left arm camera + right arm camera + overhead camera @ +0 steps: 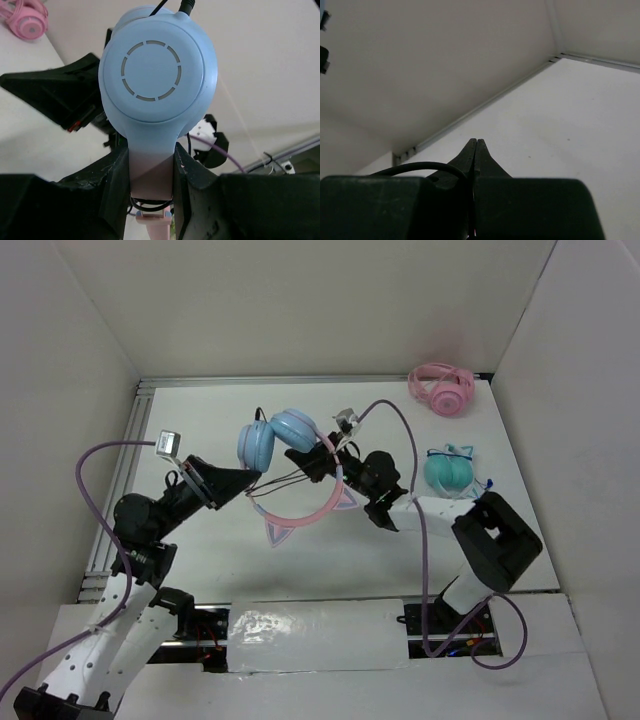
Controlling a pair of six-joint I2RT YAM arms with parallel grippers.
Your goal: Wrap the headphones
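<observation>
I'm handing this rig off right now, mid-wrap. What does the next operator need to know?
The left gripper is shut on the stem of the headphones.
The right gripper has its jaws shut, apparently pinching the black cable that runs into them.
Done: a few cable turns sit around the stem, between the left jaws.
Left: the top view shows loose cable stretched between the two grippers. Wind it on and tuck in the end.

All-pink headphones (pixel 443 390) sit way back in the far right corner of the white counter (pixel 330 550), close to the wall. Nearer, along the right side, teal headphones (pixel 450 470), well apart from the pink pair.
</observation>
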